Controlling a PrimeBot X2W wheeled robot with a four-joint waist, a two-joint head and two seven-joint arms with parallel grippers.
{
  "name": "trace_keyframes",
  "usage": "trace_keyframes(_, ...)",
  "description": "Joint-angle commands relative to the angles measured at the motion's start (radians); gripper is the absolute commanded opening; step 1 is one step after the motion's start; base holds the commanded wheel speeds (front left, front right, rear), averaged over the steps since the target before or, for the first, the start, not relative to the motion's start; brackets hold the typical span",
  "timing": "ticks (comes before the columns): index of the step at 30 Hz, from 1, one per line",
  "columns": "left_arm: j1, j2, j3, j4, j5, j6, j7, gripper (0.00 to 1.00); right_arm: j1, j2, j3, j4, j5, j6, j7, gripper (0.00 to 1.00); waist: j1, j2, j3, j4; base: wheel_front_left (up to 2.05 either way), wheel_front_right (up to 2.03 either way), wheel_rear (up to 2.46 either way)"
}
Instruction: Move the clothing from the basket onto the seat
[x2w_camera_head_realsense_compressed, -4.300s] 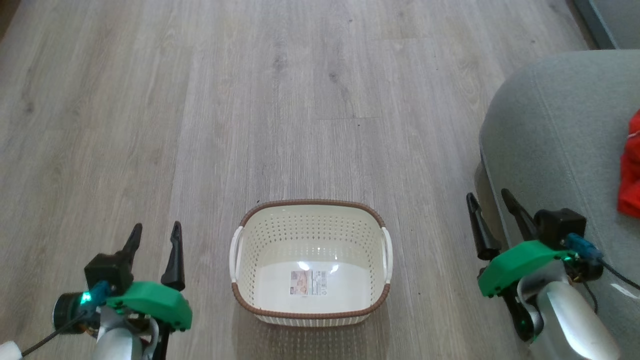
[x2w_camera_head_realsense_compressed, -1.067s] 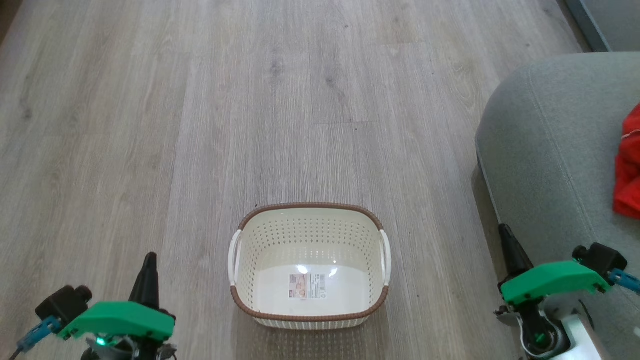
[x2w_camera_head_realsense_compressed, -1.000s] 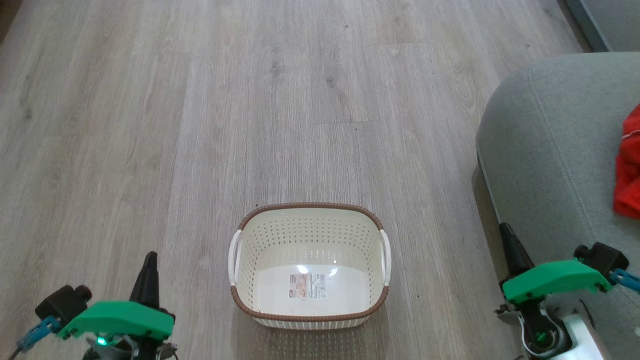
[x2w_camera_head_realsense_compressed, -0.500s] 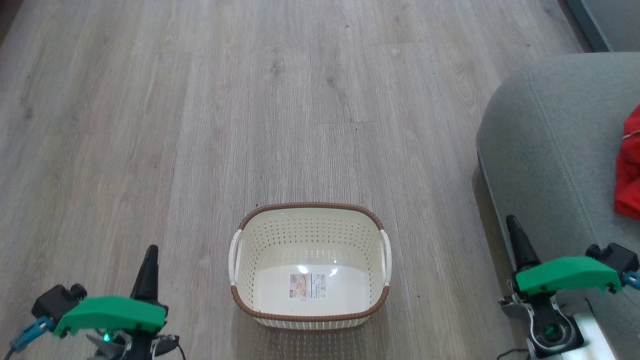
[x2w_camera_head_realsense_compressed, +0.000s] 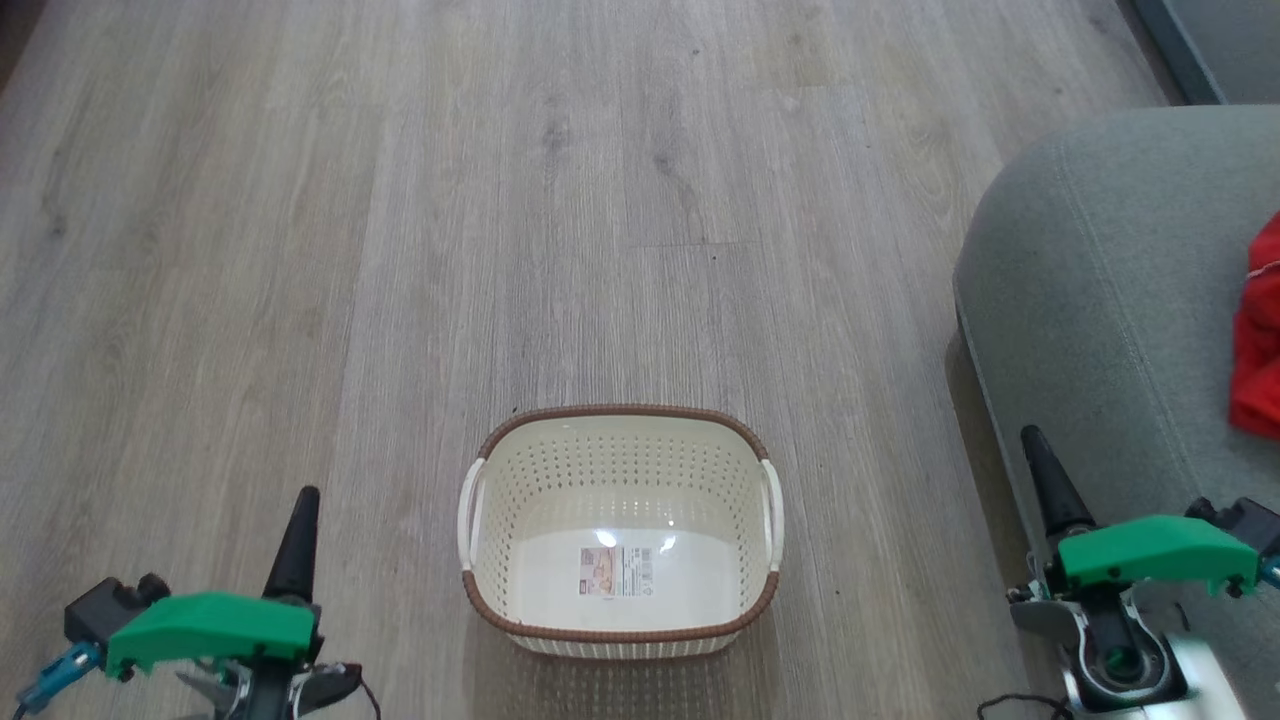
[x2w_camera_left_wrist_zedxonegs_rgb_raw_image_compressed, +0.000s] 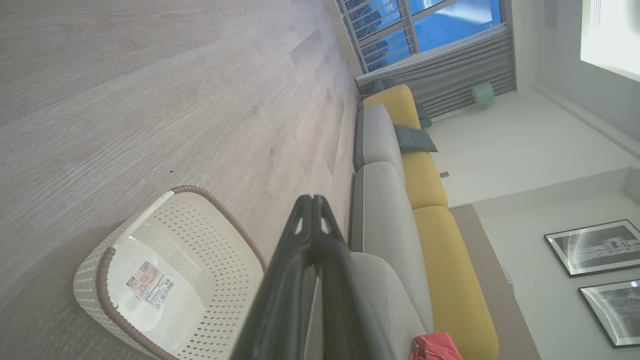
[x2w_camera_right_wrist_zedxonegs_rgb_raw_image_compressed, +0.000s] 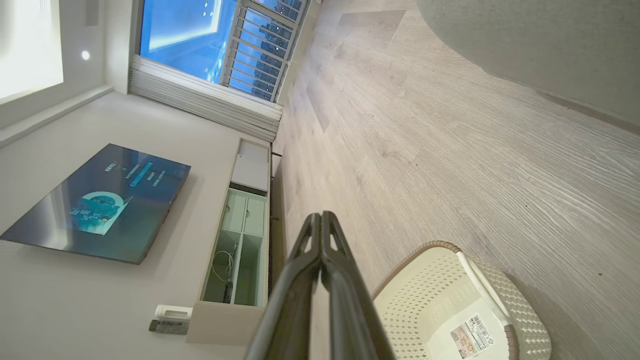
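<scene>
Clothing, judged soft, light, best pinched at a fold, is seen at right edge on seat; left gripper and right gripper are held closed, empty

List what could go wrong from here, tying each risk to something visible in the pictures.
The right gripper appears close to the edge of the seat; a sideways swing might scrape it.
The clothing is cut off by the head view's right edge, so how securely it lies cannot be checked.
The empty basket stands on the floor ahead; rolling forward might knock it.
</scene>
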Motion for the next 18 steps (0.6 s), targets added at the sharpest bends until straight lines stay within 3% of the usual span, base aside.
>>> trace_keyframes(1, -0.055, 0.011, 0.03, -0.04, -0.033, -0.01, 0.007, 0.0, -0.016, 0.0, 0.008, -0.047, 0.029, 0.0, 0.008, 0.0, 0.0, 0.0, 0.0, 0.0, 0.0, 0.0, 0.0)
trace_keyframes(18, -0.063, 0.012, 0.036, -0.051, -0.247, -0.019, 0.06, 0.0, 0.003, 0.011, -0.029, -0.108, 0.216, 0.0, 0.06, 0.0, 0.0, 0.0, 0.001, 0.002, 0.0, 0.0, 0.0)
